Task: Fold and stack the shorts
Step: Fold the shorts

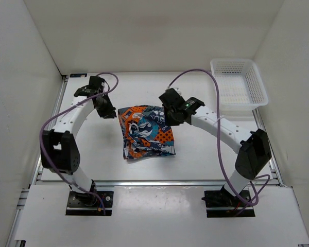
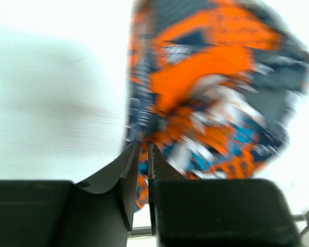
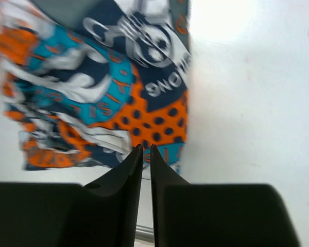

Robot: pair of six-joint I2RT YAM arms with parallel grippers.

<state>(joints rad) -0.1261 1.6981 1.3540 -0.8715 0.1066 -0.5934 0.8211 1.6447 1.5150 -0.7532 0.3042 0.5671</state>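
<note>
Jaws on the left gripper [image 2: 142,146] sit pinched to a thin slit, and we see no cloth caught between them. The right gripper [image 3: 146,148] is drawn equally narrow and looks empty. Each hangs over a far corner of the shorts [image 1: 146,133], left gripper at the left corner, right gripper at the right. The shorts lie in a rumpled, roughly squared heap mid-table [image 1: 206,159], well apart from the white basket [image 1: 239,82]. We judge the fold only partly made, with ragged edges. To do it well, we would open both claws before descending, take matching corners through every layer, lift level, lay edge onto edge, and release together.
</note>
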